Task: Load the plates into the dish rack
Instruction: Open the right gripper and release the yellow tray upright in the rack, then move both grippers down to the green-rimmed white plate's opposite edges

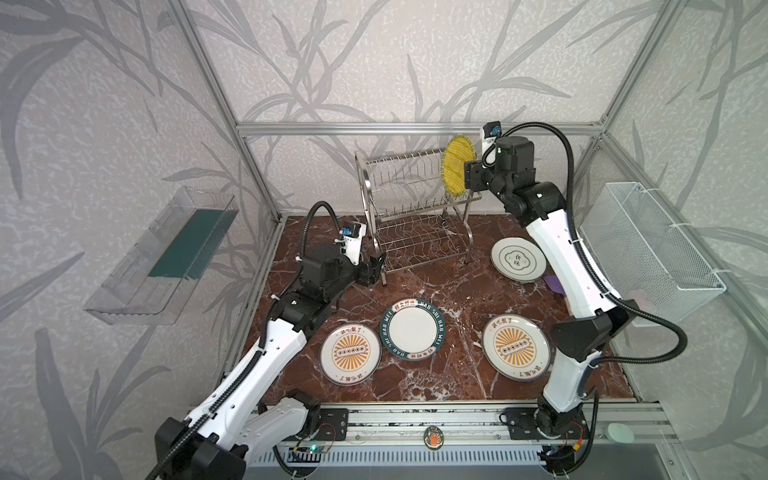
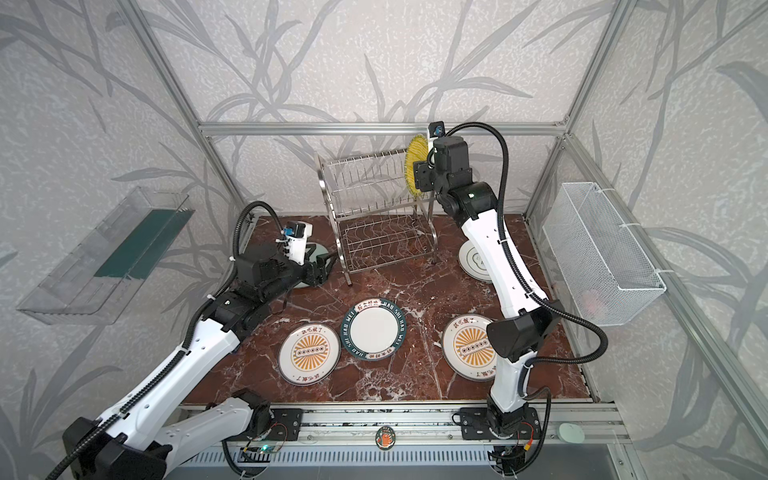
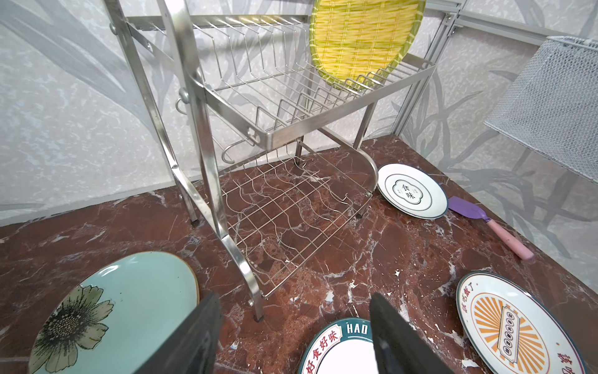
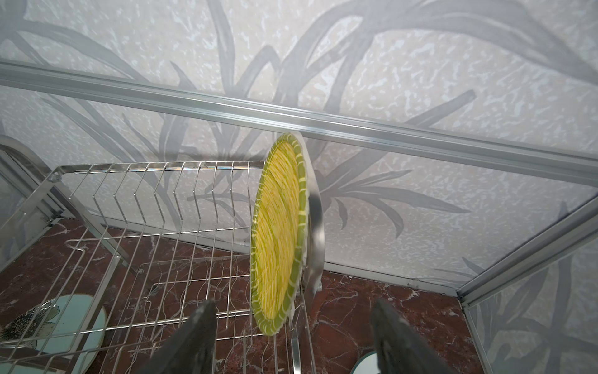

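The steel dish rack (image 1: pixel 415 214) (image 3: pixel 323 118) stands at the back of the table. A yellow ribbed plate (image 1: pixel 457 166) (image 4: pixel 278 233) stands on edge in the right end of its top tier. My right gripper (image 4: pixel 293 330) is open at that plate, fingers on either side of its rim. My left gripper (image 3: pixel 294 327) (image 1: pixel 376 266) hovers open and empty by the rack's left leg. Flat on the table lie two sunburst plates (image 1: pixel 350 353) (image 1: pixel 516 346), a green-rimmed plate (image 1: pixel 412 328), a white dark-outlined plate (image 1: pixel 518 259) and a celadon flower plate (image 3: pixel 113 311).
A white mesh basket (image 1: pixel 652 249) hangs on the right wall and a clear plastic tray (image 1: pixel 162 257) on the left wall. A purple spatula with a pink handle (image 3: pixel 485 220) lies beside the dark-outlined plate. The right arm crosses above the table's right side.
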Controlling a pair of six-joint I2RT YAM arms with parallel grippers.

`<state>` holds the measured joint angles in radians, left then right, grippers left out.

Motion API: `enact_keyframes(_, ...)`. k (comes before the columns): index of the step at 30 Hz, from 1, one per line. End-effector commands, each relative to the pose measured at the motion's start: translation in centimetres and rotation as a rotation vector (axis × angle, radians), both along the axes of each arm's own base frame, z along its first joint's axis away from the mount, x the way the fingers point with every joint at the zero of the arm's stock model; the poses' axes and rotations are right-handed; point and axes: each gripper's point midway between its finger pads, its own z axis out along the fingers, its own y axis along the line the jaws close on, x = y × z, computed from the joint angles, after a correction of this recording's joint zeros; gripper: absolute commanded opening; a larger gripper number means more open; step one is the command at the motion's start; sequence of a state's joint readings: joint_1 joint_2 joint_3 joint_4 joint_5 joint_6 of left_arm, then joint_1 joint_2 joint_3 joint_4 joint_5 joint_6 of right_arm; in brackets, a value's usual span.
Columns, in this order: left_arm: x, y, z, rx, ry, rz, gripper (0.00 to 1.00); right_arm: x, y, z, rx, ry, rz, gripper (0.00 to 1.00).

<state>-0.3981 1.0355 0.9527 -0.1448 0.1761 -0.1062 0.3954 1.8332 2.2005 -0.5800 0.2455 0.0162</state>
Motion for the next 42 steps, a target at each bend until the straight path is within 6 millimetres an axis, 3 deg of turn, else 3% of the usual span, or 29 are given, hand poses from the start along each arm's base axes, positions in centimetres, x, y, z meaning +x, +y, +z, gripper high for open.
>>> enact_keyframes(1, 0.1, 0.2, 0.3, 0.021, 0.006, 0.006, 0.70, -1.5, -0.9, 2.6, 0.087, -0.079, 0.022, 0.74)
enact_keyframes(2, 0.1, 0.0, 0.1, 0.025, 0.013, -0.005, 0.70, -1.6, -1.0, 1.8, 0.095, -0.067, 0.025, 0.73)
enact_keyframes(3, 0.1, -0.1, -0.1, 0.030, 0.021, -0.014, 0.70, -2.6, -1.6, 2.5, 0.110, -0.086, 0.026, 0.72)
enact_keyframes(8, 0.7, -0.5, -1.4, 0.037, 0.087, -0.017, 0.71, -4.6, -3.3, 0.8, 0.152, -0.097, 0.015, 0.67)
enact_keyframes(14, 1.6, -0.3, -3.1, 0.041, 0.185, 0.033, 0.70, -6.2, -4.3, -3.2, 0.180, -0.037, 0.009, 0.64)
enact_keyframes(23, 1.8, 0.7, -4.6, 0.029, 0.250, 0.117, 0.70, -8.6, -3.8, -14.0, 0.258, 0.181, 0.022, 0.63)
enact_keyframes(29, 1.2, 3.0, -6.0, -0.085, 0.282, 0.285, 0.70, -10.5, -3.2, -21.2, 0.296, 0.335, 0.041, 0.61)
enact_keyframes(37, -0.5, 4.0, -10.2, -0.151, 0.360, 0.352, 0.70, -13.0, -0.6, -26.9, 0.376, 0.465, 0.170, 0.59)
enact_keyframes(42, -1.7, 3.4, -13.3, -0.204, 0.433, 0.342, 0.70, -14.8, 0.9, -30.1, 0.395, 0.538, 0.207, 0.59)
